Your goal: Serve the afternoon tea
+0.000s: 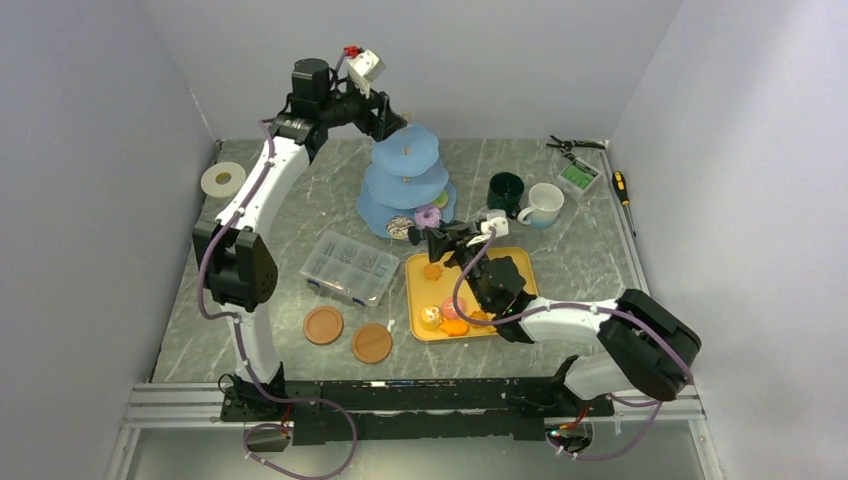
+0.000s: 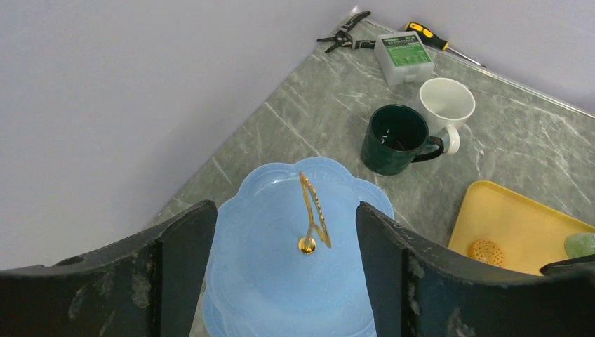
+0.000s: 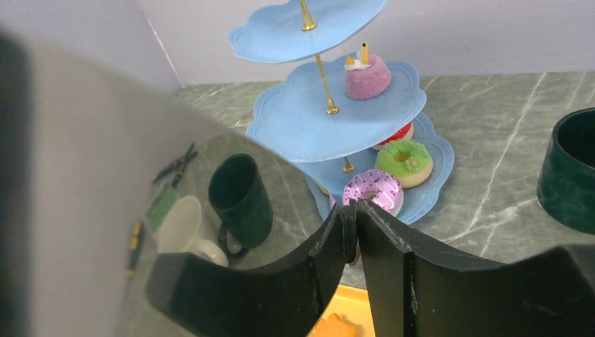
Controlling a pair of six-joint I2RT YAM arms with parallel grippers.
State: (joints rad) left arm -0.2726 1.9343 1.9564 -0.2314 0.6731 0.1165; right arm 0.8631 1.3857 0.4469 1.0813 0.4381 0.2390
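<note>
From the overhead camera I have the light-blue three-tier stand (image 1: 405, 172) at 12 o'clock on the table, with the yellow tray (image 1: 420, 293) just nearer me, at about 5 o'clock of it. The left gripper (image 1: 388, 118) hangs over the stand's crown from 10 o'clock, and the right gripper (image 1: 436, 240) reaches across the tray to the bottom tier's near rim. On the tray I count an orange biscuit (image 1: 433, 271) and a cluster of small cakes (image 1: 442, 318) at its 7 o'clock corner, so I judge the loading roughly half done. The dark-green mug (image 1: 505, 190) and white mug (image 1: 546, 205) stand side by side at 2 o'clock of the tray, well apart from the two wooden coasters (image 1: 323, 325) at 8 o'clock; I guess they are yet to be set out. In the left wrist view my fingers (image 2: 182, 267) are spread wide on either side of the bare top tier (image 2: 259, 281), holding nothing, with the gold loop (image 2: 313, 210) between them. In the right wrist view the fingertips (image 3: 330, 235) look pressed together with nothing visible between them, pointing at a purple doughnut (image 3: 375, 188) on the bottom tier. A green doughnut (image 3: 403, 160) sits at its 1 o'clock, and a pink cake (image 3: 367, 76) is on the middle tier. The left of this view is a grey blur I cannot read.
</note>
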